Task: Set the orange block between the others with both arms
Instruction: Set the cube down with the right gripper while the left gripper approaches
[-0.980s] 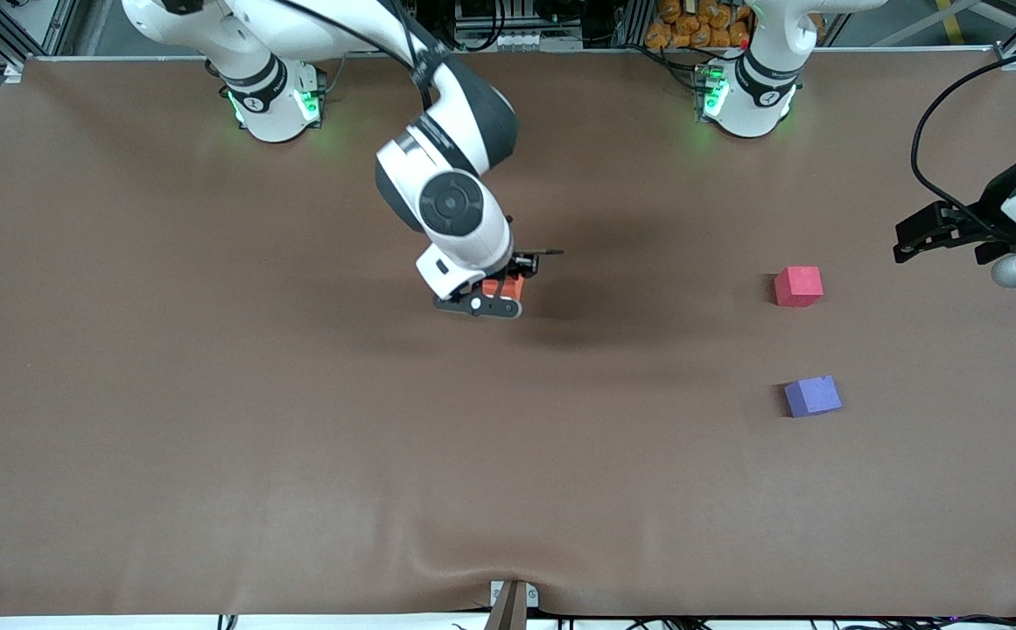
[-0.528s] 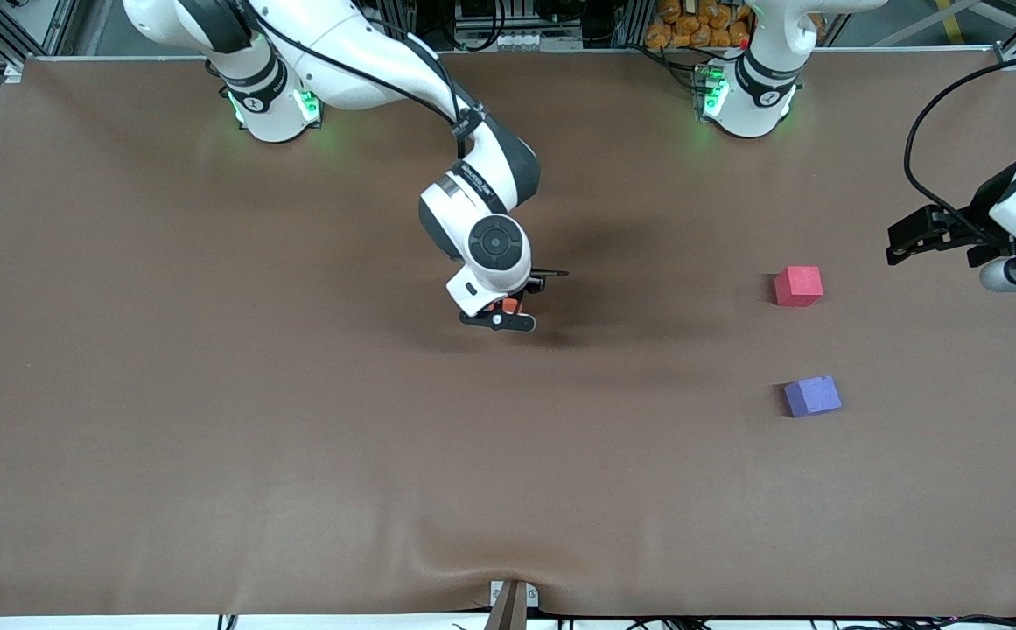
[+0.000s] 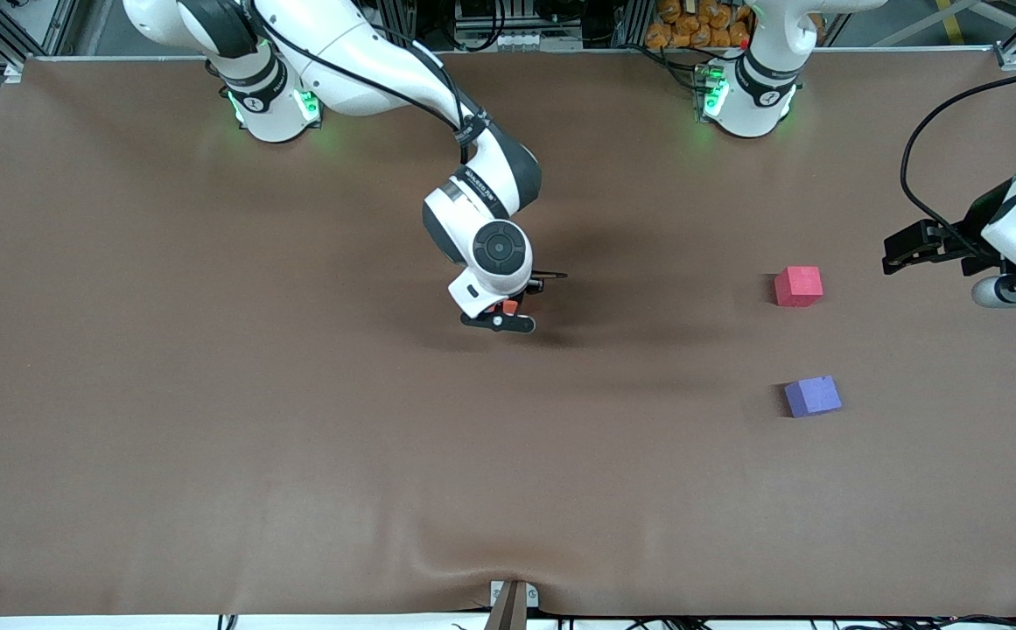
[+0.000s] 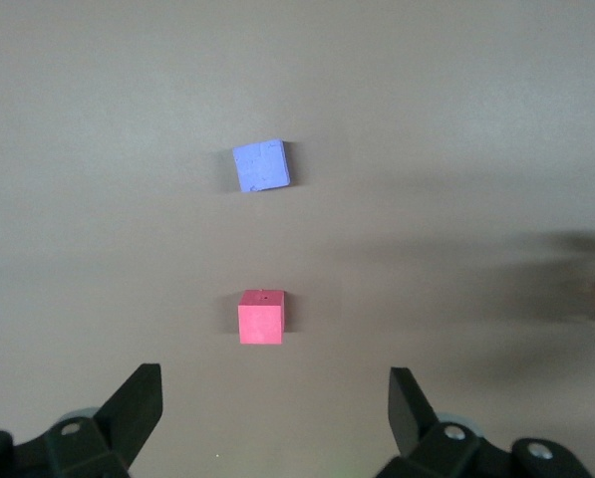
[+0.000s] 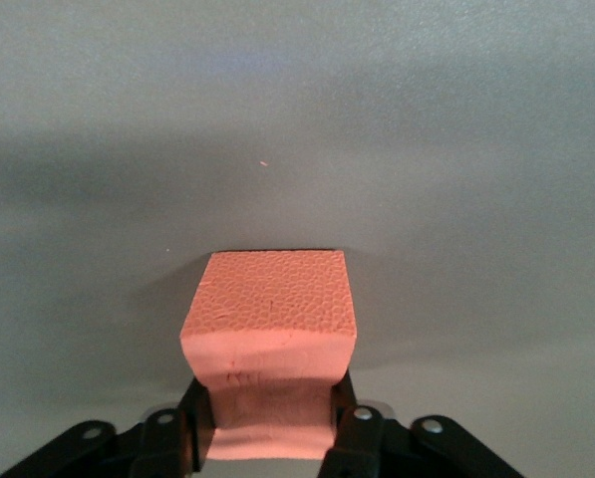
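The orange block [image 3: 510, 306] sits low at the table's middle, pinched between the fingers of my right gripper [image 3: 508, 313]. The right wrist view shows the orange block [image 5: 272, 309] squeezed in at its sides by the right gripper [image 5: 270, 423], which is shut on it. The pinkish-red cube [image 3: 798, 286] and the bluish-purple cube [image 3: 812, 395] lie toward the left arm's end, the purple one nearer the front camera. My left gripper [image 3: 893, 252] hangs open beside the red cube. In the left wrist view the left gripper [image 4: 275, 398] is empty and faces the red cube [image 4: 261, 317] and the purple cube [image 4: 261, 165].
Brown cloth [image 3: 210, 394] covers the whole table, with a wrinkle at its front edge [image 3: 472, 569]. The gap between the red and purple cubes is about two cubes wide. A black cable [image 3: 919, 149] loops above the left gripper.
The right arm has come down and shifted slightly toward the front camera with the orange block. The left gripper has drifted a little toward the front camera.
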